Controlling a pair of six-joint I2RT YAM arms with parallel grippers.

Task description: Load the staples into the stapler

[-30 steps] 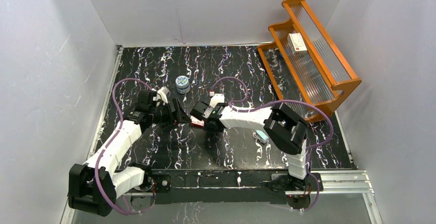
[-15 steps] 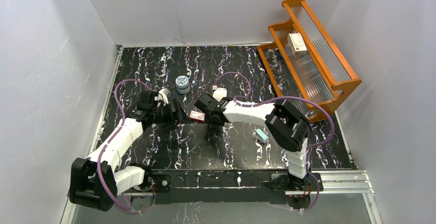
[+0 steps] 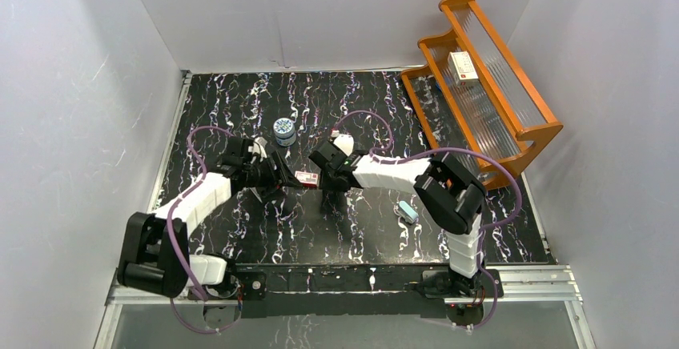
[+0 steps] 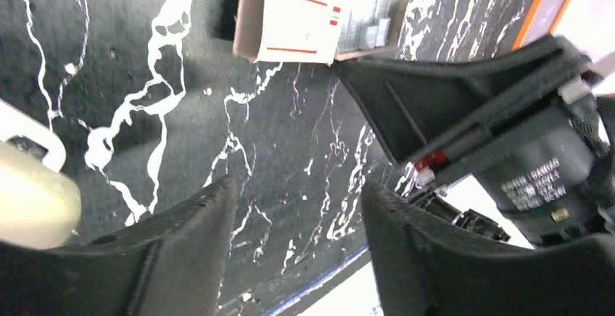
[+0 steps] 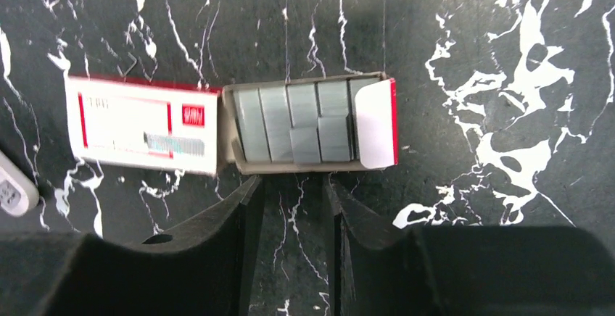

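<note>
Right wrist view: silvery-grey staple strips (image 5: 301,124) lie loose in their small grey tray on the black white-veined bench (image 5: 508,40), just beyond the right jaws, narrowly parted and empty like the wider left jaws; a skewed pinch could scatter them.

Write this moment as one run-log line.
left gripper: open, empty | right gripper: open, empty, near tray | staples: exposed in tray, sleeve beside it

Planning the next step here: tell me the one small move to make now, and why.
Probably ease the right gripper forward over the staples and close on one strip: the tray is slid out of its sleeve, and the part-open jaws are empty beside it.
</note>
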